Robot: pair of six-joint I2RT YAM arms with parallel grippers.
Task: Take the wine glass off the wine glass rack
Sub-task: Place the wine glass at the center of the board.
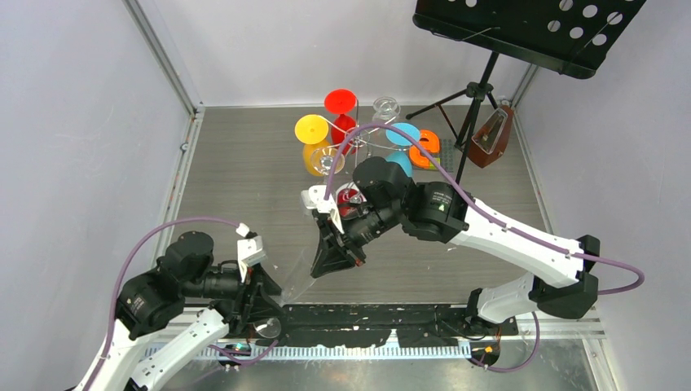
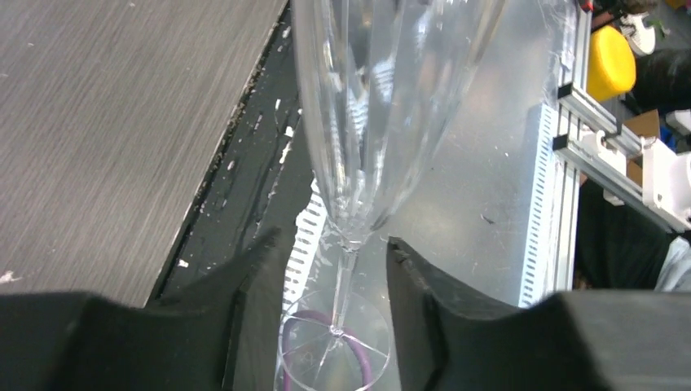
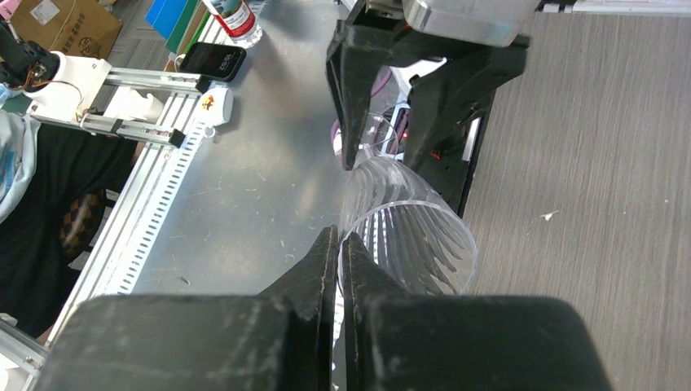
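A clear fluted wine glass (image 3: pixel 411 236) lies tilted between my two grippers, off the rack. My right gripper (image 3: pixel 339 236) is shut on the bowl's rim, with the glass wall pinched between its fingers; in the top view this gripper (image 1: pixel 323 267) is near the table's middle. My left gripper (image 2: pixel 334 244) is open, its fingers on either side of the thin stem (image 2: pixel 344 277) without touching it; the round foot (image 2: pixel 334 342) lies just behind them. In the top view the left gripper (image 1: pixel 265 300) is at the front left. The chrome wine glass rack (image 1: pixel 368 145) stands at the back.
Yellow (image 1: pixel 312 130), red (image 1: pixel 340 102), blue (image 1: pixel 403 134) and clear (image 1: pixel 385 107) glasses hang on or stand round the rack. A black tripod music stand (image 1: pixel 521 24) and a brown metronome (image 1: pixel 491 138) stand at the back right. A metal rail (image 1: pixel 367 350) runs along the table's near edge.
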